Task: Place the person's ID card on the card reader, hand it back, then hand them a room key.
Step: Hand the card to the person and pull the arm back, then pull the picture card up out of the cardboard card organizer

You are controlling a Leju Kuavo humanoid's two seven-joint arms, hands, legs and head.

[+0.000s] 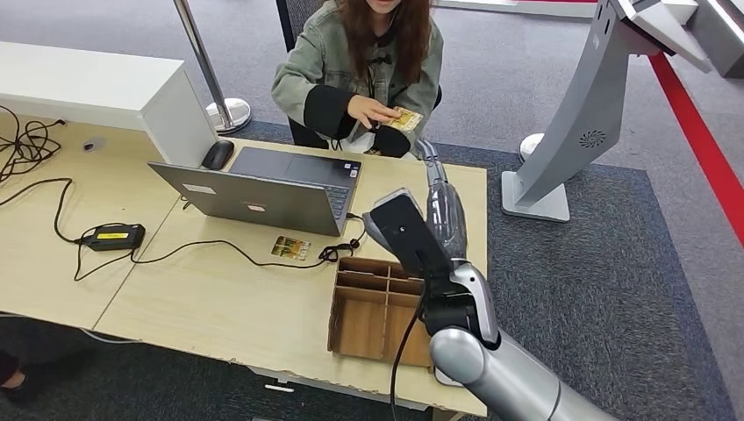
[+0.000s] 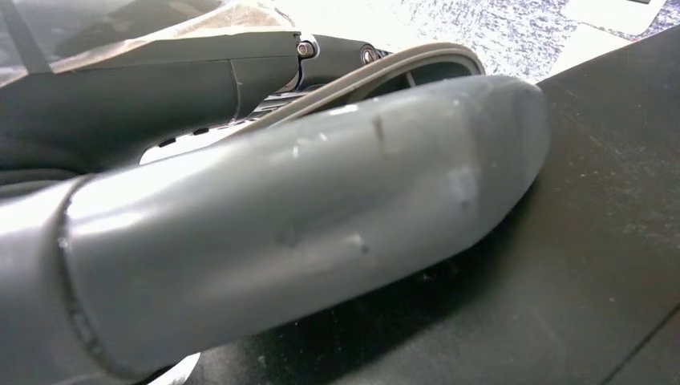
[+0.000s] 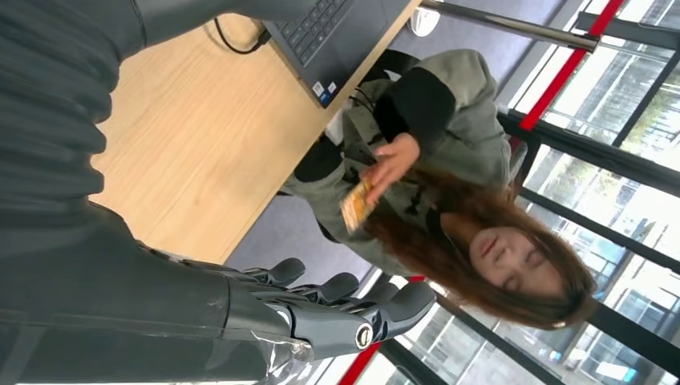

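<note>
Right hand point(image 1: 430, 167) reaching out over the far edge of the wooden surface point(image 1: 219, 298), toward the seated person point(image 1: 360, 61). In the right wrist view, dark fingers point(image 3: 353, 301) stretched out straight and slightly apart, nothing between them, palm bare. ID card point(image 1: 405, 118) pinched in the person's hand point(image 1: 373, 112), raised just past the surface's far edge and just beyond the robot's fingertips, apart from them, not touching. Same card point(image 3: 358, 202) seen edge-tilted in the right wrist view, above the outstretched fingers with a clear gap.

Second card point(image 1: 290, 248) lying flat on the surface just in front of the open laptop point(image 1: 263, 189), well apart from the right hand, beside a coiled black cable point(image 1: 338, 252). Cardboard divided box point(image 1: 377, 309) near the front edge, beneath the right forearm. Black mouse point(image 1: 217, 154) by the laptop's far corner, black adapter point(image 1: 112, 236) with a yellow label to the left.

Left hand point(image 2: 305, 208) close to its wrist camera, thick grey thumb across the frame; fingers mostly hidden, so cannot tell how far apart or whether holding anything.
</note>
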